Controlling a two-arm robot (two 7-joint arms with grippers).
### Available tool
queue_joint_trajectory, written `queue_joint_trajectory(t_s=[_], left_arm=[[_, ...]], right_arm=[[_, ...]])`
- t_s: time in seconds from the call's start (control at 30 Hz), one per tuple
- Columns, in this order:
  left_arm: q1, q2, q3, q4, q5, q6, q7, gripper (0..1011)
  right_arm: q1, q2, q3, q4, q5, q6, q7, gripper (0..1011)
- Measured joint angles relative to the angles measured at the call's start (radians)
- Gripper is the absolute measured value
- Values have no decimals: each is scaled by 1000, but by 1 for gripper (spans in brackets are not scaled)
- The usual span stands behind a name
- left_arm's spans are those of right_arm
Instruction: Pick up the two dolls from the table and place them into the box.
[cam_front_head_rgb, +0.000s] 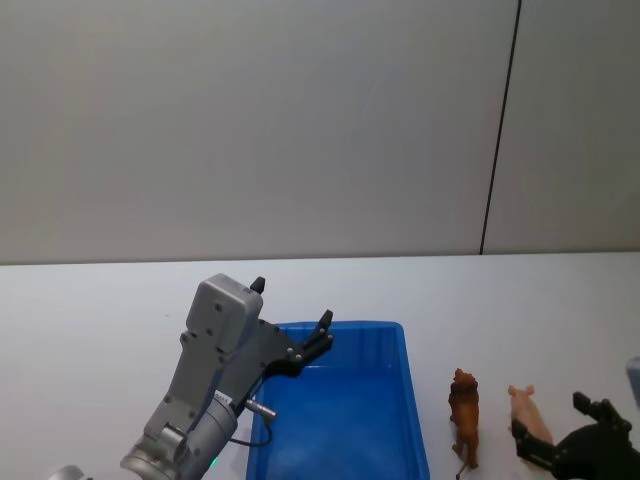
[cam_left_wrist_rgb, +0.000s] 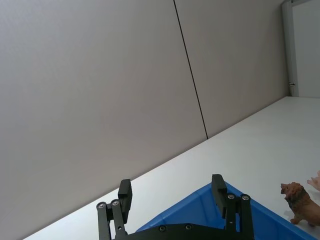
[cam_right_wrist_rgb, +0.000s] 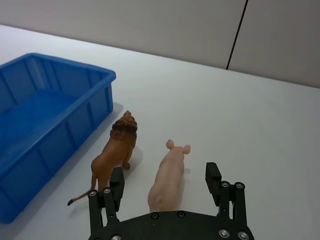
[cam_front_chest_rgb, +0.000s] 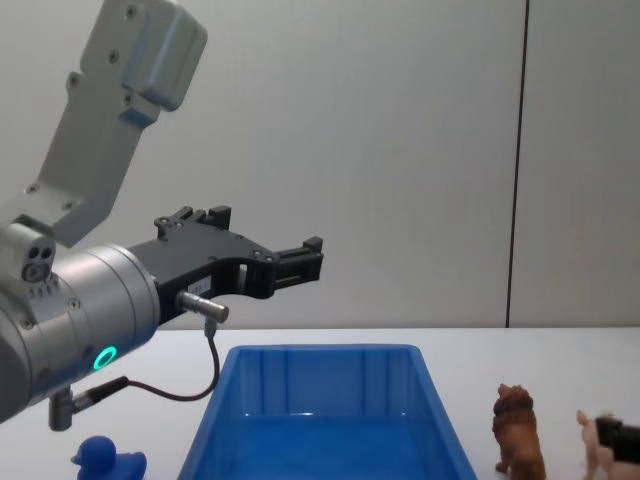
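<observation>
- right gripper (cam_right_wrist_rgb: 165, 173) is low at the table's (cam_right_wrist_rgb: 250, 115) near right edge, fingers open, one on each side of the pig's (cam_right_wrist_rgb: 172, 160) rump and not touching it.
- pig stands upright, head away from the robot. the lion (cam_right_wrist_rgb: 117, 150) stands just beside it, between the pig and the box's (cam_right_wrist_rgb: 90, 120) right wall.
- both look like light, stiff, smooth plastic, so they would likely tip or slip under an off-centre squeeze.
- best hold: across the flanks at mid-body, not the legs, the ears or the lion's thin tail.
- left gripper (cam_left_wrist_rgb: 171, 185) hovers above the box's far left corner, fingers open and empty.
</observation>
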Motion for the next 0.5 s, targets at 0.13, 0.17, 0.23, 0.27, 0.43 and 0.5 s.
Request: queue_joint_trajectory(t_s=[0.13,0.17,0.23,0.27,0.43,0.5], left_arm=[[0,0,0,0,0,0,0,1001],[0,0,0,0,0,0,0,1001],[0,0,0,0,0,0,0,1001],[0,0,0,0,0,0,0,1001],[0,0,0,0,0,0,0,1001],[0,0,0,0,0,0,0,1002]], right_arm=[[8,-7,-5,19,-10,9,7,1001],[10,-9,-7,23,-12,11,8,1001],[16,-13,-10,34,-17,16,10,1001],[19,-16,-11,41,-20,19,12,1001],[28,-24,-16,62,-25,29,14,1001],[32,-29,-18,71,-26,34,15,1001]])
